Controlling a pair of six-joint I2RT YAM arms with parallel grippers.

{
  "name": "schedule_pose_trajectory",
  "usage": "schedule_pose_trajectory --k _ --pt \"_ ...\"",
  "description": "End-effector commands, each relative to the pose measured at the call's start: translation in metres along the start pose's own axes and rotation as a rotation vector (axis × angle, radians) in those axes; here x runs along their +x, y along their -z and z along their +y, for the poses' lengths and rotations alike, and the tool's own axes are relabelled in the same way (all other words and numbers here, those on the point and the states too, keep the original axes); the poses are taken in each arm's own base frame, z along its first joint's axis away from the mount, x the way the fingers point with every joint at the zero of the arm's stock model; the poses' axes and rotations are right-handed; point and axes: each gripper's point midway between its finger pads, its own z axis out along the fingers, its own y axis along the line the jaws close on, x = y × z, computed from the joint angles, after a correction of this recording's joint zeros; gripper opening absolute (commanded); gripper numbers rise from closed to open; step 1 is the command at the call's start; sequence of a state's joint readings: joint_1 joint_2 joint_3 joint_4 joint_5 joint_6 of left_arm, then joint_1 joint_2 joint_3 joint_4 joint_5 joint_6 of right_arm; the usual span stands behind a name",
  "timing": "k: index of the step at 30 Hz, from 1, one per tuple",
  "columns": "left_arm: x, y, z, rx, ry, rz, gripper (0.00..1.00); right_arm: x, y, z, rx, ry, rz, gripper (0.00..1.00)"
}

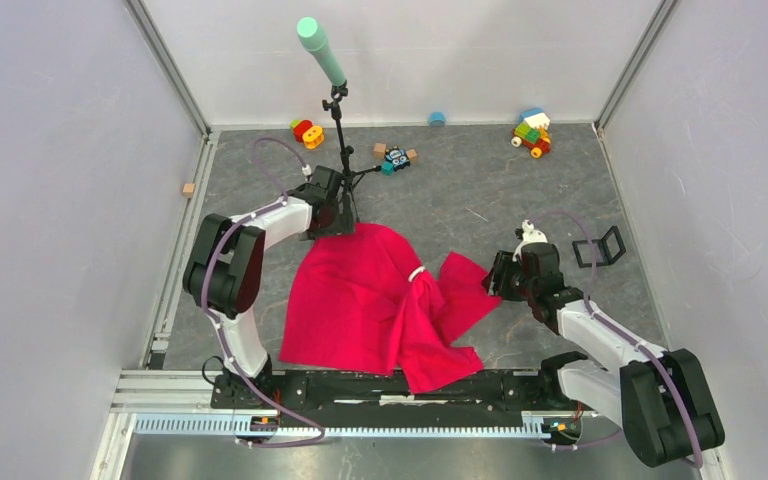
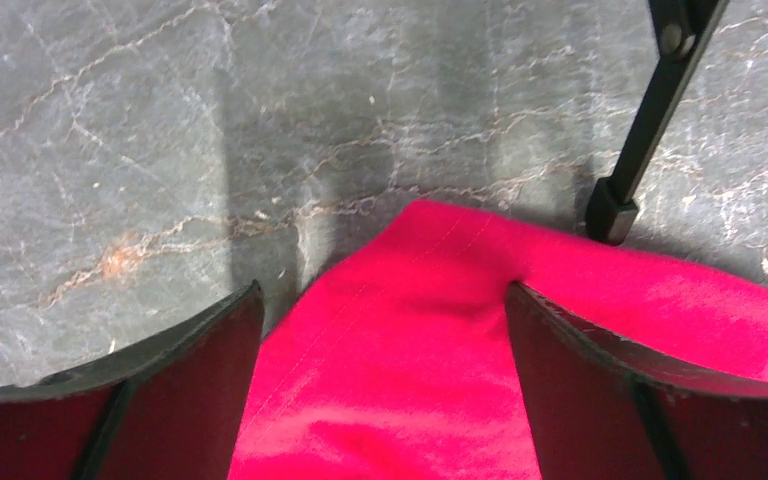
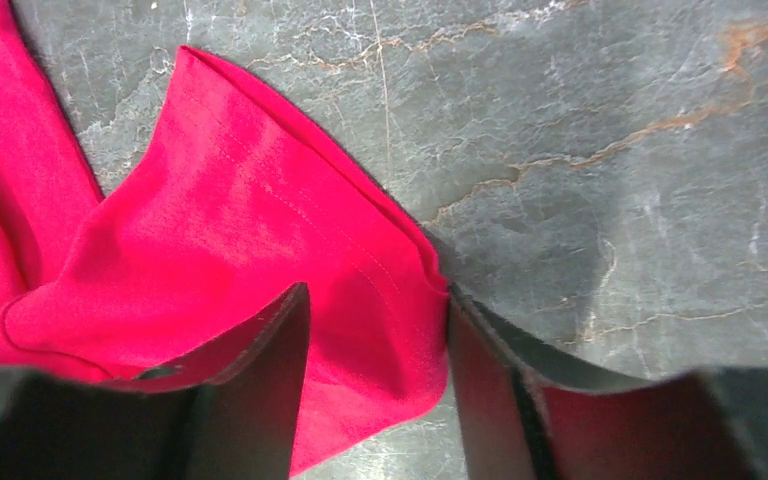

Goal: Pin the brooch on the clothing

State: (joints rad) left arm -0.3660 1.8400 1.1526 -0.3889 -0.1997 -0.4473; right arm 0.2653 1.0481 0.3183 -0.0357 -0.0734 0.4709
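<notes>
Bright red-pink T-shirt [image 1: 360,300], crumpled on the grey table [image 1: 460,190], fabric gathered into a twist near its middle at a small white patch [image 1: 417,272], one flap spread flat toward the right

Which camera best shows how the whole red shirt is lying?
Top external: the whole red shirt shows, bunched at its middle. Left wrist shows only one edge; right wrist only a hemmed corner.

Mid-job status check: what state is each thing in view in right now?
T-shirt, crumpled, bunched at its middle, not spread flat.
Brooch, on the T-shirt's bunched middle.
Left claw, open, straddling the T-shirt's far edge.
Right claw, jaws apart, straddling a T-shirt hem edge.
Microphone stand, upright behind the T-shirt.
</notes>
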Motion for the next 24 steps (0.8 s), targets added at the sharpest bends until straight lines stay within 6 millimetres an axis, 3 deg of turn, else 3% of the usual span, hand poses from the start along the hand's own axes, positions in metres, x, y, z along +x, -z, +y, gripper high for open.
schedule_pose_trajectory --k 1,4,7,10,15,21,24 --pt "-0.019 -0.009 -0.015 0.062 -0.044 -0.044 0.89 0.014 -0.003 -0.001 -0.014 -0.025 0.036 0.48" --pt "-0.018 -0.015 -0.021 0.084 -0.048 -0.039 0.66 0.009 -0.003 -0.001 -0.007 -0.024 0.020 0.25" --pt "-0.019 -0.019 -0.022 0.080 -0.046 -0.039 0.31 -0.006 -0.002 0.003 -0.012 -0.012 -0.021 0.03" --pt "-0.028 -0.010 -0.005 0.000 -0.011 -0.105 0.03 -0.039 0.006 0.010 -0.011 0.011 -0.107 0.00" --pt "-0.058 0.044 0.022 -0.060 0.072 -0.332 0.02 -0.115 0.038 0.019 0.049 0.068 -0.305 0.00" --pt "-0.101 0.154 0.041 -0.015 0.148 -0.602 0.02 -0.209 0.099 0.048 0.054 0.161 -0.522 0.00" --pt "-0.118 0.213 0.055 -0.008 0.169 -0.732 0.02 -0.259 0.144 0.070 0.036 0.212 -0.654 0.00"
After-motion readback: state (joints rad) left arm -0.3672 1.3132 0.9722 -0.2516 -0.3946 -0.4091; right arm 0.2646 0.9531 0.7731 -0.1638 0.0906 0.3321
